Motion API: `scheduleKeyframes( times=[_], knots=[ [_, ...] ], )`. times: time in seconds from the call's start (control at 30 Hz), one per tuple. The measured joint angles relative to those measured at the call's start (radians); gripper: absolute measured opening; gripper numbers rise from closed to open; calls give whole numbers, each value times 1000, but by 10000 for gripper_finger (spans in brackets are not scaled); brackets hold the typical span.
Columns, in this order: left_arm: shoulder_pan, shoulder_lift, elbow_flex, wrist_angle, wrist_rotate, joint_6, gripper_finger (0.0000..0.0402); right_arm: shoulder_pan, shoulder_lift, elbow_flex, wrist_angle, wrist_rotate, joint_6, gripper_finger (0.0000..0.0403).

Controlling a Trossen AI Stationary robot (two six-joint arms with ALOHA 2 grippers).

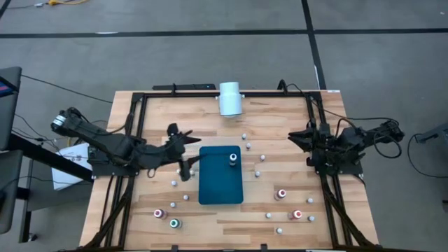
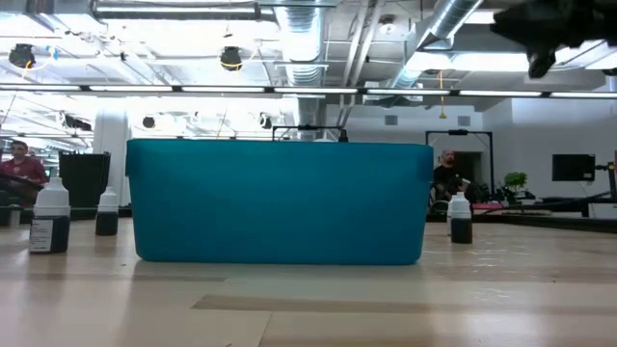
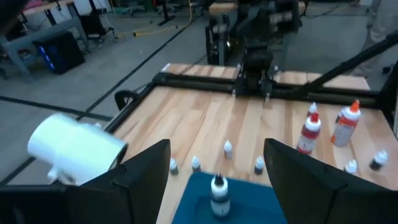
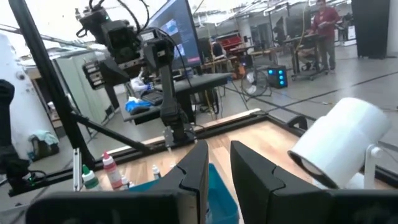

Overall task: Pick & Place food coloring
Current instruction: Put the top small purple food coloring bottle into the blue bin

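Item: my left gripper (image 1: 183,164), jaws spread, grasping nothing, hanging at the tray's (image 1: 210,189) left edge. One bottle (image 1: 233,159) stands inside the tray near its far rim; the other bottles are scattered over the table (image 1: 280,112). Bare wood lies behind the tray toward the cylinder (image 1: 230,99). My right gripper (image 1: 299,137), slightly open and empty, waits at the right rail. Low view: the tray wall hides most bottles.

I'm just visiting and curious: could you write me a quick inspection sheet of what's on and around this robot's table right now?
Surface: wooden table, black frame.
Job's things: one small bottle standing in the teal tray; other food coloring bottles scattered on the wood.
Clutter: white cylinder on its side at the far edge.
Grippers: left gripper open beside the tray; right gripper slightly open, parked at the right side.
Cables: black ones on the floor.
Surroundings: people at benches behind.
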Motion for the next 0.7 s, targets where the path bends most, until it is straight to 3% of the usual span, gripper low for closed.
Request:
scheduleKeyframes(
  times=[0.47, 0.7],
  knots=[
    [-141, -31, -1, -434, -252, -353, 252, 0, 487, 381, -125, -3, -53, 59],
    [-220, -77, -102, -504, -322, -546, 252, -6, 707, 584, -241, -2, -53, 59]
  ],
)
